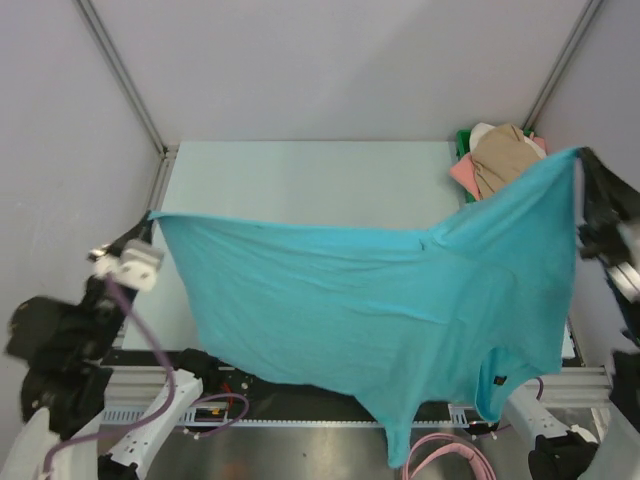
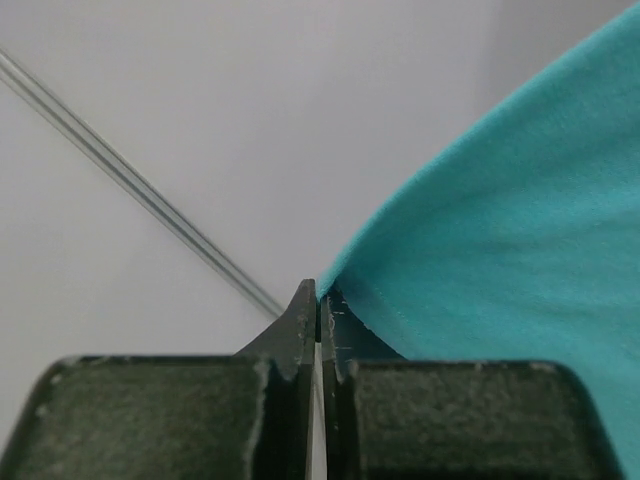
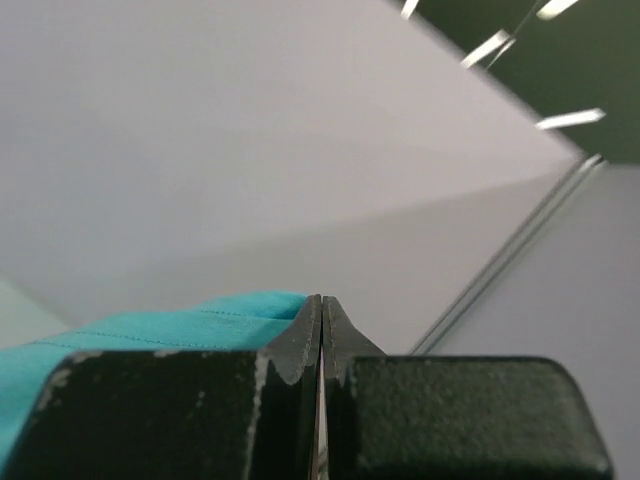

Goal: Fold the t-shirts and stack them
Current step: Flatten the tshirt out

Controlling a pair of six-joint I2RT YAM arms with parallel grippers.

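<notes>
The teal t-shirt (image 1: 380,310) hangs spread in the air between both arms, its lower part drooping past the table's near edge. My left gripper (image 1: 150,217) is shut on its left corner; in the left wrist view the cloth (image 2: 500,230) runs from the closed gripper (image 2: 320,292). My right gripper (image 1: 580,152) is shut on its right corner, held higher; the right wrist view shows the hem (image 3: 150,330) at the closed gripper (image 3: 321,300). Tan (image 1: 503,155), pink (image 1: 464,176) and white (image 1: 484,131) t-shirts lie piled at the back right.
A green tray (image 1: 463,141) sits under the pile at the table's back right corner. The pale table (image 1: 300,180) stretches behind the hanging shirt. Grey walls with metal frame bars (image 1: 120,70) enclose the space. Cables (image 1: 445,455) lie at the near edge.
</notes>
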